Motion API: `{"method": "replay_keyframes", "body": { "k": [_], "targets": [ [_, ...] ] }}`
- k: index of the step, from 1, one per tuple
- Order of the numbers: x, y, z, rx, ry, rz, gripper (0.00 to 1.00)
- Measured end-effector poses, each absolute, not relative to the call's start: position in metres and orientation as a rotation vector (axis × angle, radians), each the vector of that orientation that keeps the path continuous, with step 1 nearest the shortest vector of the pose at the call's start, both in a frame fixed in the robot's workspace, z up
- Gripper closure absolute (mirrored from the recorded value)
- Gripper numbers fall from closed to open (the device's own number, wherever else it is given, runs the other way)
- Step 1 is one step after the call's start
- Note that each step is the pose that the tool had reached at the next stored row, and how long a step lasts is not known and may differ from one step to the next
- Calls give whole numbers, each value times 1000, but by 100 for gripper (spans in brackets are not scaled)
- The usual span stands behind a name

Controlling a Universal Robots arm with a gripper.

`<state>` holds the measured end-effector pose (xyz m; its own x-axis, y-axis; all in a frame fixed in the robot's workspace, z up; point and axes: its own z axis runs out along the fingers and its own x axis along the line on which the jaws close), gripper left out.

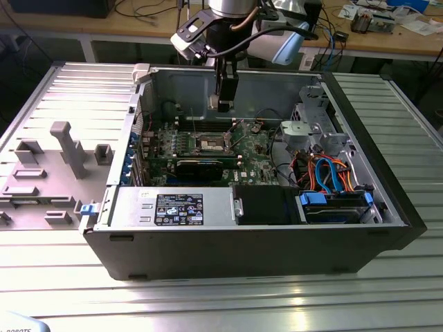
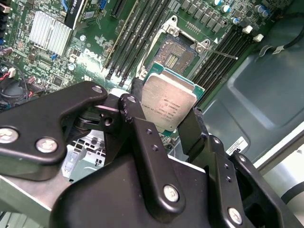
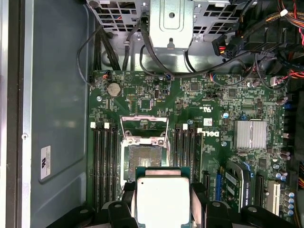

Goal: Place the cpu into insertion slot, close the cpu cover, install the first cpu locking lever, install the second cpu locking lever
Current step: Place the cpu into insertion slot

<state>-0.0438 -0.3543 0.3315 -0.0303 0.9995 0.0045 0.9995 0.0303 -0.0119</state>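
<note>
This is a robotics lab. An opened desktop computer case (image 1: 249,242) lies on a ribbed aluminium-profile table (image 1: 208,297). Behind the case is a wooden workbench (image 1: 394,43) strewn with cables (image 1: 149,10). To the case's left in the exterior view sits 1 grey fixture plate (image 1: 48,173). Above the case hangs a robot arm (image 1: 228,21), its gripper (image 1: 225,105) clamped on the cpu (image 3: 163,199).

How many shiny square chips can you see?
1. The chip is pinched in the gripper, over the green board and near the open socket. Another could be hidden.
</note>
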Motion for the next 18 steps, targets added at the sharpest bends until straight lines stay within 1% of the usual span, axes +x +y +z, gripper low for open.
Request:
{"method": "replay_keyframes", "body": {
  "k": [18],
  "targets": [
    [-44, -354, 323, -2179, -2246, 10, 46]
  ]
}}
